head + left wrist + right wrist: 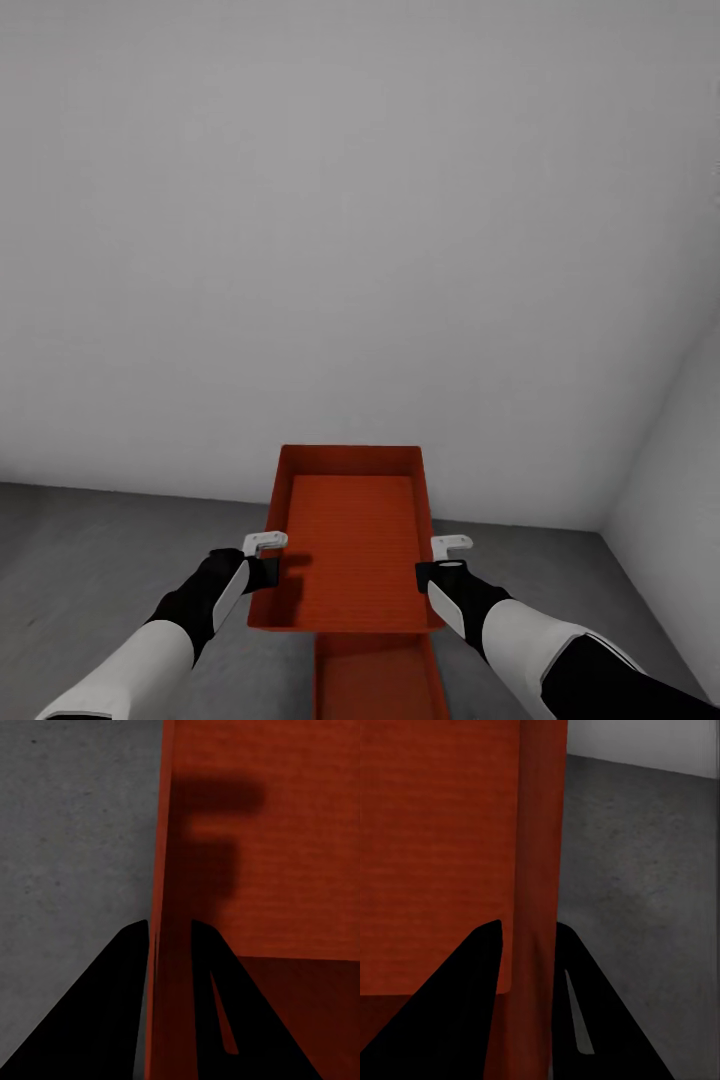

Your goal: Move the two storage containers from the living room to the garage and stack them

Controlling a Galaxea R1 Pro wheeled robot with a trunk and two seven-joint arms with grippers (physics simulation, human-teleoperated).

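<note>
- The upper storage container (352, 535) is held in the air between the two grippers, in front of the grey-white wall (350, 220).
- The left gripper (268, 556) is clamped on its left side wall, one finger inside and one outside.
- The right gripper (440, 560) is clamped the same way on the right side wall.
- The second storage container (378, 680) lies lower, on the dark concrete floor (90, 560), partly under the held one.

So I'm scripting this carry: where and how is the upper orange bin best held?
By its two long side walls, one gripper from each side. The upper bin is open-topped with thin low walls, so each gripper can straddle a rim, as the left gripper and right gripper do now.
</note>
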